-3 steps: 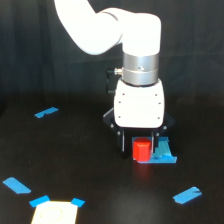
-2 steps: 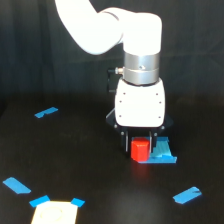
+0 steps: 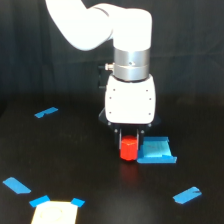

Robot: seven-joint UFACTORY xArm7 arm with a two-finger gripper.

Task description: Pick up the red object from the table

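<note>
The pincer point(image 3: 129, 134) straddles the red object point(image 3: 128, 148) on the black tabletop point(image 3: 75, 165), jaws narrow around it; contact unclear. Grasp underway; next likely calls for a straight lift.

My gripper point(image 3: 130, 137) sits over the cylinder point(image 3: 128, 148), which stands on the table point(image 3: 90, 170). Square piece point(image 3: 156, 151) touches the cylinder on the ext. view's right. Tape strip point(image 3: 187, 194) lies nearer the camera, right of cylinder. Patch point(image 3: 55, 213) is near-left; another strip point(image 3: 46, 112) is far-left.
</note>
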